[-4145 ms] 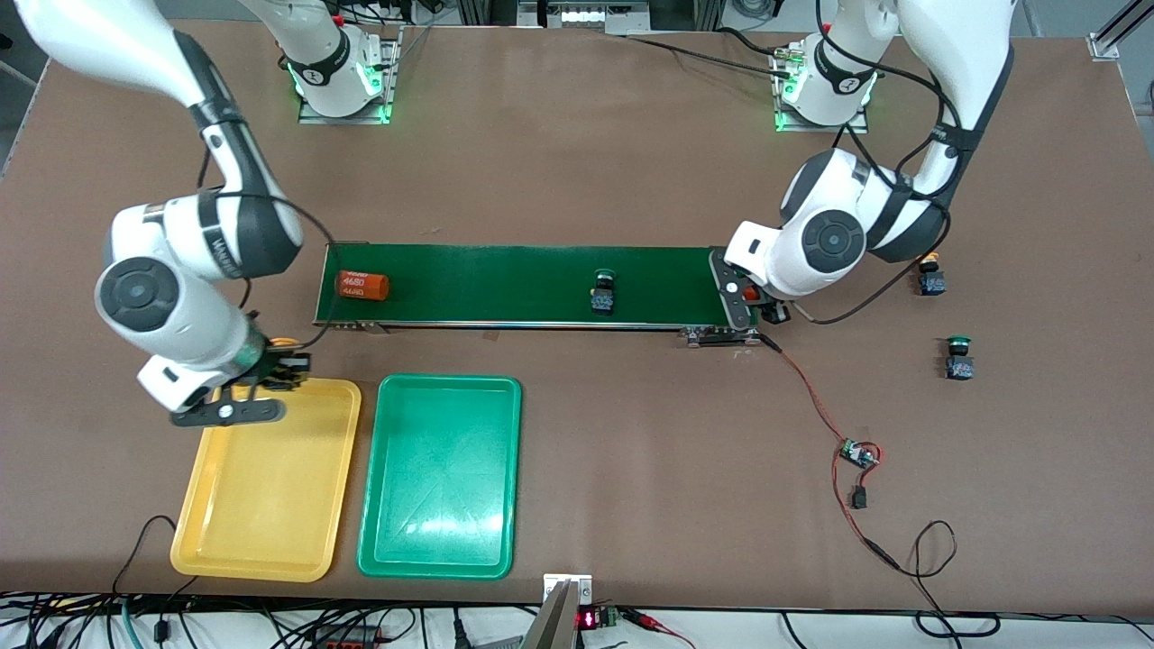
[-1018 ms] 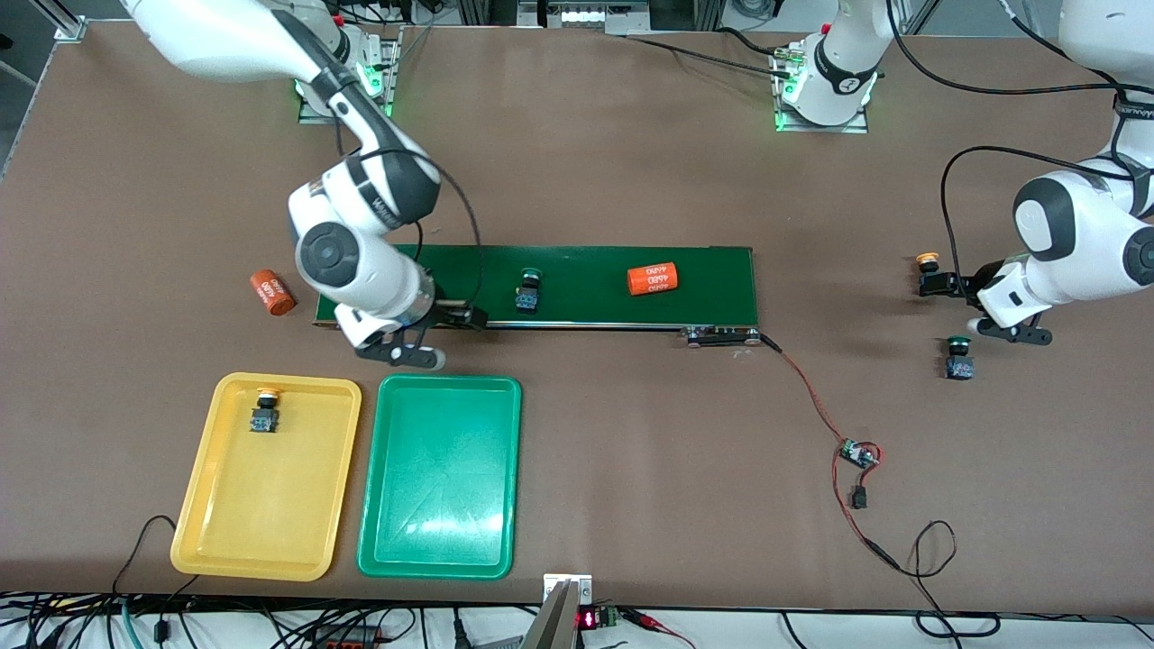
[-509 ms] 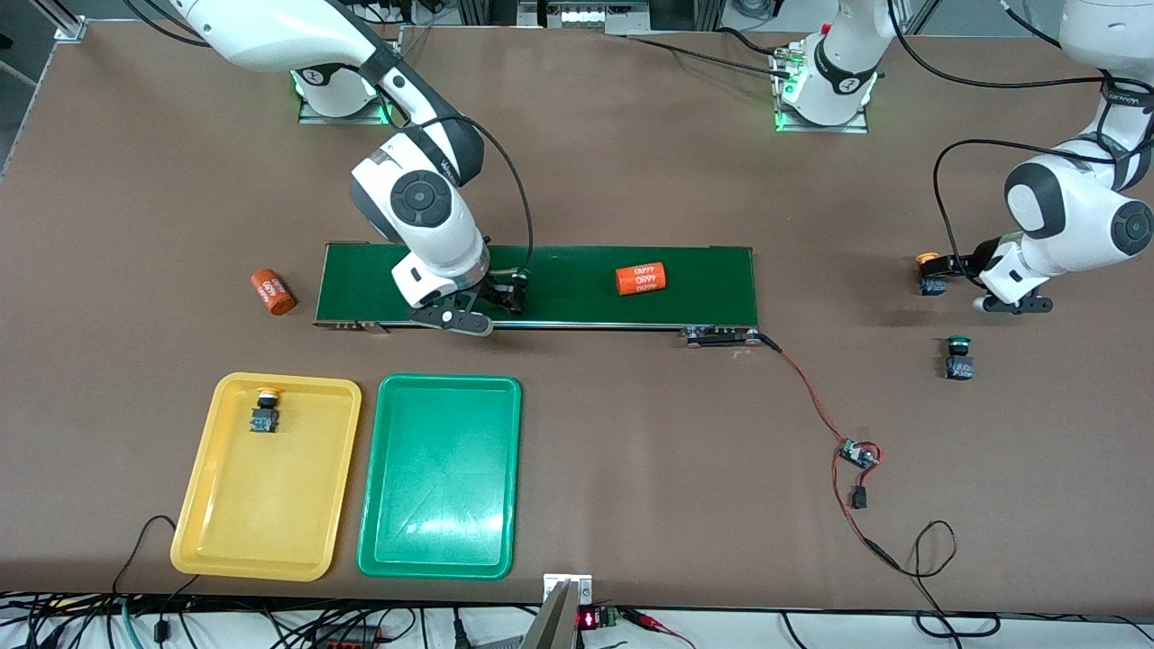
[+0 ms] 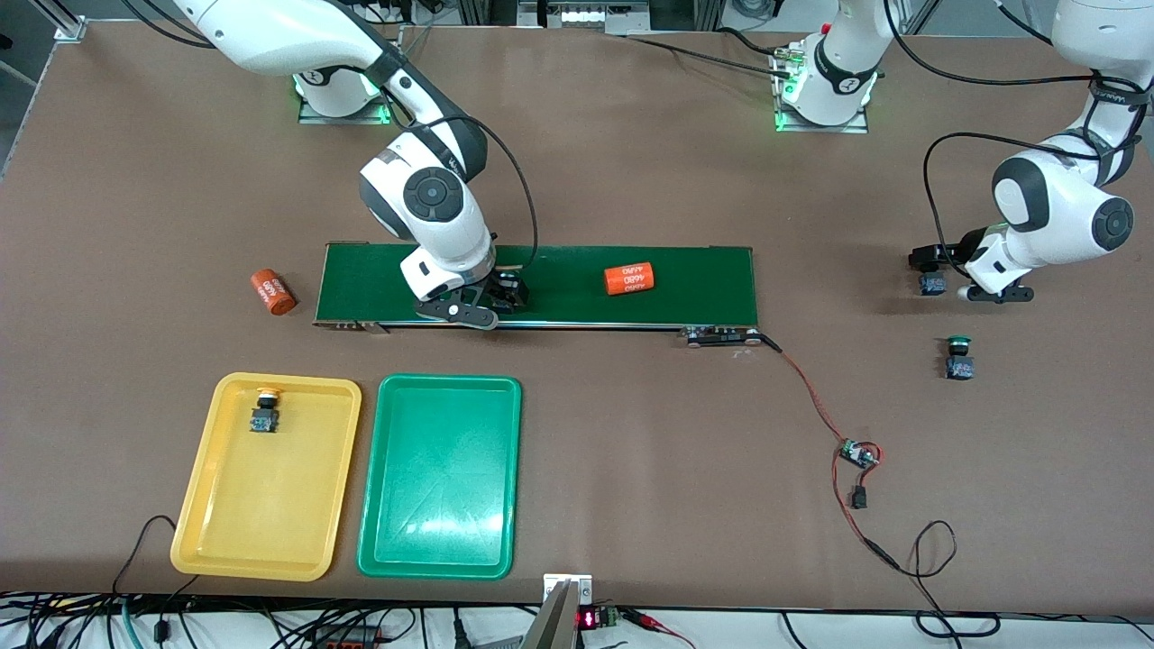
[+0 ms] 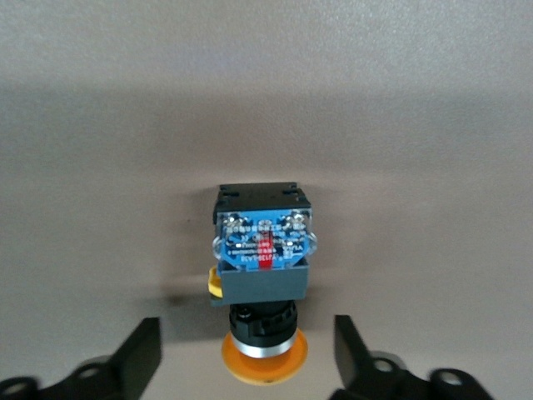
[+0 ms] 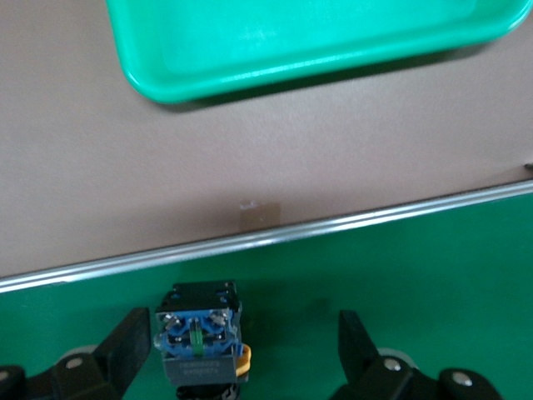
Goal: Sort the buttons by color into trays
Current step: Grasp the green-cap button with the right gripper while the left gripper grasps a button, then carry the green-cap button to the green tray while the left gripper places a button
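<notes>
My right gripper (image 4: 501,294) is open, low over the dark green belt (image 4: 703,288), its fingers on either side of a button (image 6: 200,346) with a blue-and-black body that lies nearer one finger; its cap is hidden. My left gripper (image 4: 936,267) is open over a yellow-capped button (image 5: 262,267) on the table at the left arm's end, one finger on each side, apart from it. A green-capped button (image 4: 959,358) stands nearer the front camera. Another yellow button (image 4: 265,411) lies in the yellow tray (image 4: 270,568). The green tray (image 4: 442,566) beside it holds nothing.
One orange "4680" cylinder (image 4: 628,278) lies on the belt, another (image 4: 272,292) on the table off the belt's end toward the right arm. A red cable with a small circuit board (image 4: 856,452) runs from the belt's other end toward the front edge.
My right gripper left the yellow tray, where a yellow button now lies, and came down around the button on the belt. My left gripper moved over the yellow button. The belt's cylinder drifted toward the right arm's end.
</notes>
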`<state>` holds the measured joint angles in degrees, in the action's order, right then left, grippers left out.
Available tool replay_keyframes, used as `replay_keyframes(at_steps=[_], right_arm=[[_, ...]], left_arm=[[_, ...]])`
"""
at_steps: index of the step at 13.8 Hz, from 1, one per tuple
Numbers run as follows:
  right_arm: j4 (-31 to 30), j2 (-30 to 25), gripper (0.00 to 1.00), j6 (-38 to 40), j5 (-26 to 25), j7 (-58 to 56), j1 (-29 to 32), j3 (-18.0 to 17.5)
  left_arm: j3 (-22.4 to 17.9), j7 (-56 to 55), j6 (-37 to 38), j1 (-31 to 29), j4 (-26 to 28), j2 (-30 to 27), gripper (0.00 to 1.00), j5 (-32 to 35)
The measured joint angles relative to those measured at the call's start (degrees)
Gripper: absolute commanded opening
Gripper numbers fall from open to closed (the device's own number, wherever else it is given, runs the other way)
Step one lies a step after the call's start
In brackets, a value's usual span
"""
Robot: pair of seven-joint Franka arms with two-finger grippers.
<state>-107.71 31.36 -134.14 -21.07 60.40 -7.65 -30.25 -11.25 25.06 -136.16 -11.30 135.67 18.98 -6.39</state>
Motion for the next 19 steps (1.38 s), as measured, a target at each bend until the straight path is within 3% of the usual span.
replay_keyframes(at_steps=[3, 7, 8, 10, 13, 15, 19], right_arm=[[-0.24, 1.63, 0.83, -0.40, -0.35, 0.07, -0.15, -0.13], [-0.13, 1.93, 0.21, -0.72, -0.38, 0.06, -0.14, -0.30], [0.02, 1.83, 0.13, -0.72, -0.38, 0.05, -0.12, -0.36], [0.15, 1.68, 0.06, -0.41, -0.38, 0.02, 0.07, -0.40], [1.19, 1.09, 0.05, 0.83, -0.38, -0.02, 1.13, -0.34], [4.65, 0.70, 0.05, 4.32, -0.39, -1.36, 2.03, -0.28], [14.37, 0.31, 0.05, 9.99, -0.39, -14.20, 3.63, 0.50]], left_arm=[[0.02, 0.01, 0.00, 0.04, 0.02, 0.00, 0.08, 0.00], [0.48, 0.03, 0.56, 0.24, -0.09, -0.85, 0.04, 0.00], [0.72, 0.03, 0.80, 0.37, -0.29, -1.59, 0.04, 0.00], [1.06, 0.03, 2.29, 1.00, -1.46, -3.43, 0.03, 0.00], [3.98, -0.23, 8.19, 1.66, -5.65, -6.05, 0.03, 0.00], [8.26, -3.86, 12.04, 1.82, -8.19, -6.85, 0.03, 0.00], [21.15, -21.54, 13.24, 3.35, -9.42, -7.10, 0.02, -0.04]])
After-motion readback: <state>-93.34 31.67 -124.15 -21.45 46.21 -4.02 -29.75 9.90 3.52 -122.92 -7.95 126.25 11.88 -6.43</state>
